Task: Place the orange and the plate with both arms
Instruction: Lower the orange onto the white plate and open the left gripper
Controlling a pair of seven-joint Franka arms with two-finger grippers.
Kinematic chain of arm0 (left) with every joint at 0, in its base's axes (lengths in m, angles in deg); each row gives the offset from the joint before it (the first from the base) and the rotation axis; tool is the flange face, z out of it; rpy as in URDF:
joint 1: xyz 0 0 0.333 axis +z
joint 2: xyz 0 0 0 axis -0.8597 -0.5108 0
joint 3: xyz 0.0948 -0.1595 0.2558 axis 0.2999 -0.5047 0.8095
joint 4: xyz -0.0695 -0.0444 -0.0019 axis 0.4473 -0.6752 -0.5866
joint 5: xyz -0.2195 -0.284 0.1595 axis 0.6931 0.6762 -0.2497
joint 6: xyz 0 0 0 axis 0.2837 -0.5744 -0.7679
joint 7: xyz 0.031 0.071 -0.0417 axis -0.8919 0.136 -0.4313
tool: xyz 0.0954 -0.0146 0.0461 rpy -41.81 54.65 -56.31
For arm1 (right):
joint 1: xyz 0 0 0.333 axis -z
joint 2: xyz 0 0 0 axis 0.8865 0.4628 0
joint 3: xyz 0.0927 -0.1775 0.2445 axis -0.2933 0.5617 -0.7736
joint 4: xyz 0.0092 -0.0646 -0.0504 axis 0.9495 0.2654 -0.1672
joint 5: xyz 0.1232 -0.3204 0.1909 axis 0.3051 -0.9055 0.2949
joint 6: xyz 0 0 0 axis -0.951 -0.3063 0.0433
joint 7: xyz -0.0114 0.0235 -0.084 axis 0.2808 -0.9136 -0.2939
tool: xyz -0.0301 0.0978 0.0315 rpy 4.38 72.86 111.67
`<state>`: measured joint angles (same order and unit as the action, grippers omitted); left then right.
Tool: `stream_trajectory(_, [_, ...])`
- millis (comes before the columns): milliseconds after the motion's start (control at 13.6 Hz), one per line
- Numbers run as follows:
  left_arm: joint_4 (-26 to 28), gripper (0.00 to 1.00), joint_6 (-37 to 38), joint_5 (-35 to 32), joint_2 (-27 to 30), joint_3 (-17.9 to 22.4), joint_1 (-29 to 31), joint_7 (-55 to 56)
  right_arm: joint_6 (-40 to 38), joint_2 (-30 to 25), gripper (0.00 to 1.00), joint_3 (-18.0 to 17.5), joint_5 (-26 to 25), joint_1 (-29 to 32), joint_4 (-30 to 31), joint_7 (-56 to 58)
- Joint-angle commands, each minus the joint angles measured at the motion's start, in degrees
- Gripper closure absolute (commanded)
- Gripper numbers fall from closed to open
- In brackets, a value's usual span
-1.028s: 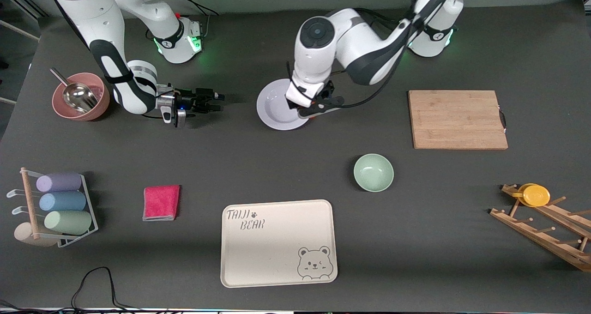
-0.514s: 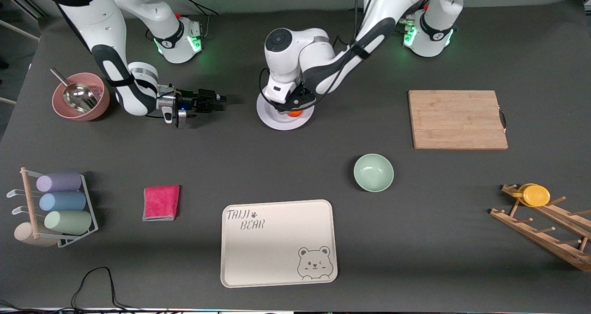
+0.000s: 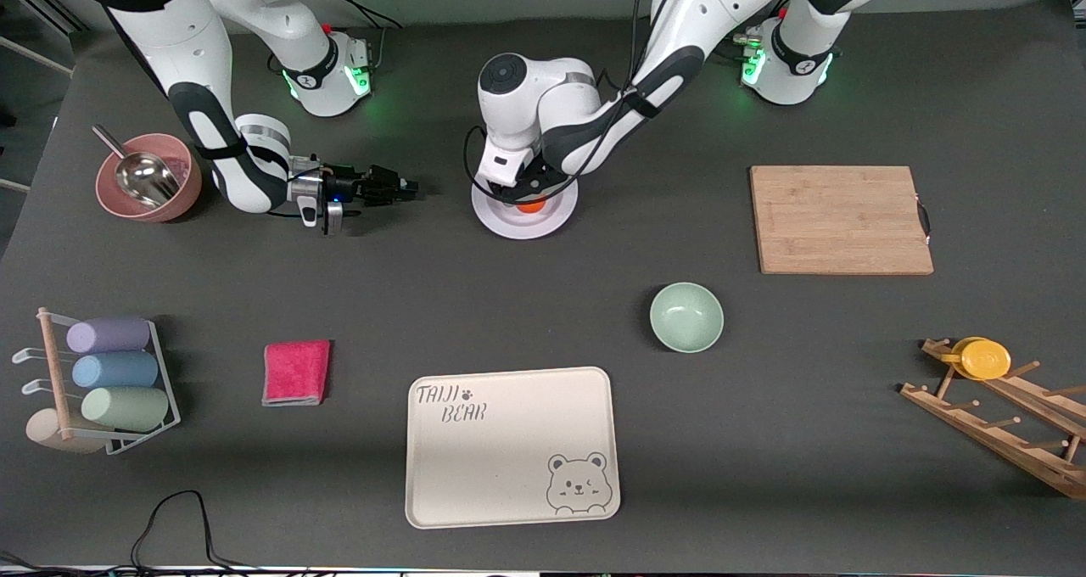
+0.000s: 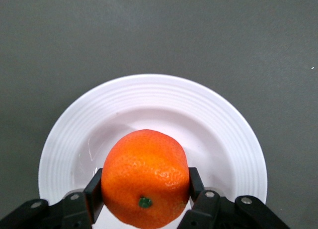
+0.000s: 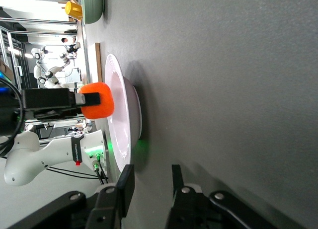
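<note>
The orange (image 3: 531,206) is gripped between the fingers of my left gripper (image 3: 528,199), just over the shallow centre of the pale plate (image 3: 517,225); I cannot tell whether it touches. In the left wrist view the orange (image 4: 145,177) fills the left gripper (image 4: 145,189), with the plate (image 4: 149,95) under it. My right gripper (image 3: 407,188) is open and empty, low over the table beside the plate, toward the right arm's end. The right wrist view shows the right gripper (image 5: 151,182), the plate (image 5: 121,114) edge-on and the orange (image 5: 97,101).
A pink bowl with a metal scoop (image 3: 148,188) sits by the right arm. A cutting board (image 3: 840,219), green bowl (image 3: 686,316), bear tray (image 3: 512,445), red cloth (image 3: 296,372), cup rack (image 3: 102,382) and wooden rack with a yellow mug (image 3: 984,359) lie around.
My left arm has swung in from the plate's edge and brought the orange over the plate's centre. My right gripper has stayed in about the same place.
</note>
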<state>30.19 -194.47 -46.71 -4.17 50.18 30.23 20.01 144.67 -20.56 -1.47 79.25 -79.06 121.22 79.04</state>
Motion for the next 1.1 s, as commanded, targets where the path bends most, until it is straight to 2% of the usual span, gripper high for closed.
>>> stream_trajectory(0, [-1.53,0.94,0.18,-1.69,-1.1,0.81,-1.71,2.35,-0.7,1.62,0.63,0.14,1.52,0.19,-0.55,2.5])
stream_trajectory(73, [-1.53,0.42,0.36,-1.69,-1.1,0.81,-1.62,2.35,-0.79,2.49,0.63,0.14,1.52,0.19,-0.9,3.9])
stream_trajectory(147, [-1.53,0.01,0.53,-1.69,-1.1,0.9,-1.62,2.17,-0.79,3.03,0.63,0.14,1.52,0.19,-0.99,4.7])
stream_trajectory(440, [-3.01,0.0,2.45,-1.69,-0.05,1.95,-0.57,-2.2,-0.96,3.99,0.63,0.14,1.6,0.19,-1.34,4.79])
stream_trajectory(587, [-7.75,0.0,7.72,-0.9,0.04,2.04,-0.21,-6.51,-2.37,4.08,0.63,0.14,1.6,0.19,-1.34,4.79])
stream_trajectory(734, [-11.01,0.0,9.93,-0.2,0.3,2.05,1.09,-10.64,-2.46,4.0,0.63,0.14,2.13,0.1,-1.34,4.97])
stream_trajectory(881, [-12.07,0.0,10.64,5.4,2.66,2.48,3.03,-16.25,-2.46,4.0,0.63,-0.12,4.41,-0.68,-1.34,5.23])
stream_trajectory(1028, [-11.73,0.0,11.78,11.46,7.14,6.86,3.39,-23.54,-2.46,4.0,0.63,-0.38,6.69,-2.0,-1.34,5.49])
